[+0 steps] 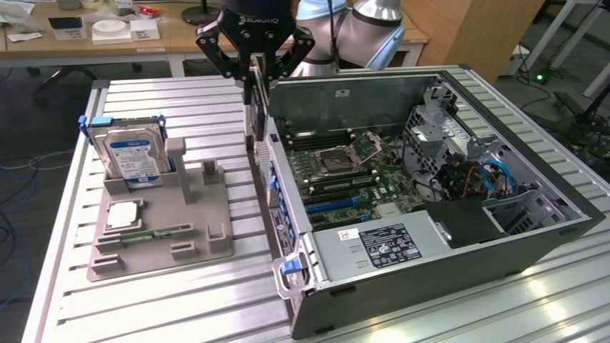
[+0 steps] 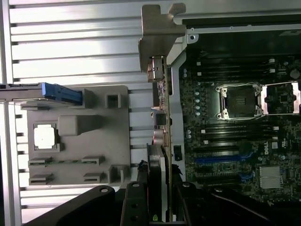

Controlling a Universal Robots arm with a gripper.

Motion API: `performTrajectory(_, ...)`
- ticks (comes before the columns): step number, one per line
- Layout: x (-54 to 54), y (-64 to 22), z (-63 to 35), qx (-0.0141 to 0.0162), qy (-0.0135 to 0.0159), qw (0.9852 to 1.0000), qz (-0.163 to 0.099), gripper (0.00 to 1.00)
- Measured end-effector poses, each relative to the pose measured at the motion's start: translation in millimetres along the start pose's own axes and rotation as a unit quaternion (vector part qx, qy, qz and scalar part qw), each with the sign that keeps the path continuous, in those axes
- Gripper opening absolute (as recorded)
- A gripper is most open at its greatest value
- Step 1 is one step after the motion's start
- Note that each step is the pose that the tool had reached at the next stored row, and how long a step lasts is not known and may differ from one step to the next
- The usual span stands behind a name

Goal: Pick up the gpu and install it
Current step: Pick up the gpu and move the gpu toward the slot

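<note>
Gripper point(image 1: 254, 70) pinching gpu point(image 1: 256, 114) edge-on, bracket point(image 2: 160, 28) outward, over the case's point(image 1: 429, 286) rear wall. Held vertical, presumably to meet a motherboard slot.

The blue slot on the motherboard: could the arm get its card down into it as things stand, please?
Probably yes. The computer case lies open, and nothing covers the blue slot. The gripper holds the card upright close by the case's side wall, which it would have to clear first.
</note>
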State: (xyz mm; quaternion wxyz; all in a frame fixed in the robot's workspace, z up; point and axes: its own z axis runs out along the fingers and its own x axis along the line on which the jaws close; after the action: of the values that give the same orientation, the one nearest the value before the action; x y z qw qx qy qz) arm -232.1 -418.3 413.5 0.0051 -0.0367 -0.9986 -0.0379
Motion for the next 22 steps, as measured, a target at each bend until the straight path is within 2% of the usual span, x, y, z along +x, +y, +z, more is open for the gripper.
performTrajectory(13,-40.4,2.9,0.0,0.0000,0.0000,1.0000,0.000,0.29)
performTrajectory(17,-48.4,3.5,0.1,0.0001,-0.0003,1.0000,0.003,0.29)
performTrajectory(19,-50.1,3.6,0.1,0.0023,-0.0007,1.0000,0.006,0.29)
performTrajectory(22,-52.6,3.8,0.1,0.0079,-0.0015,0.9999,0.012,0.29)
